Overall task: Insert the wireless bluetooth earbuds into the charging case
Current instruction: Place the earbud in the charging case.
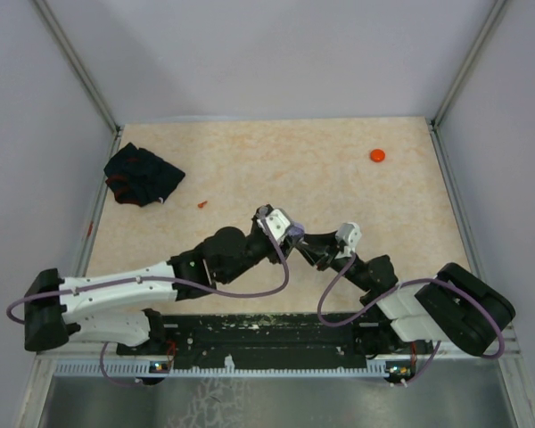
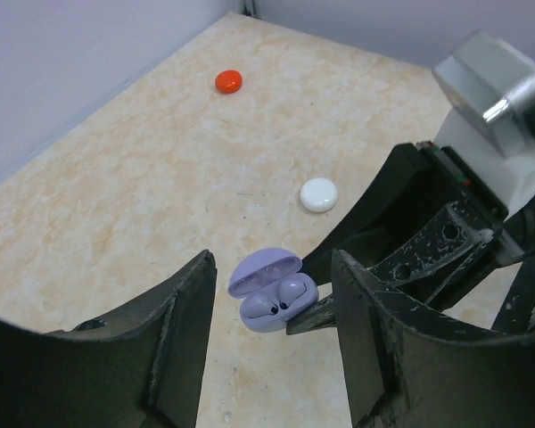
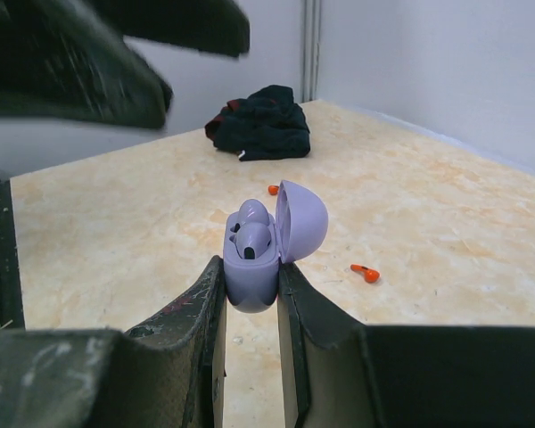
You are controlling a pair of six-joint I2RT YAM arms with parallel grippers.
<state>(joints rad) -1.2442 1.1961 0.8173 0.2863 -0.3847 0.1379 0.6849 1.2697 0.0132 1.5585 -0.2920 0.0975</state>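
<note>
case [image 3: 253, 267] sides behind jaws, red earbud [image 1: 201, 204] tiny

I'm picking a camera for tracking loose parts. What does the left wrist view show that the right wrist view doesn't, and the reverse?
Only the left wrist: a red disc and a white disc. Only the right wrist: the black cloth and two loose red earbuds. Both: the open purple charging case pinched by the right gripper, pale purple earbuds seated inside.

No writing, brand, number or sign can be read in any view; the pale purple plastic charging case [image 3: 252, 272] and the mottled beige bench [image 1: 339, 192] carry no legible marking.
</note>
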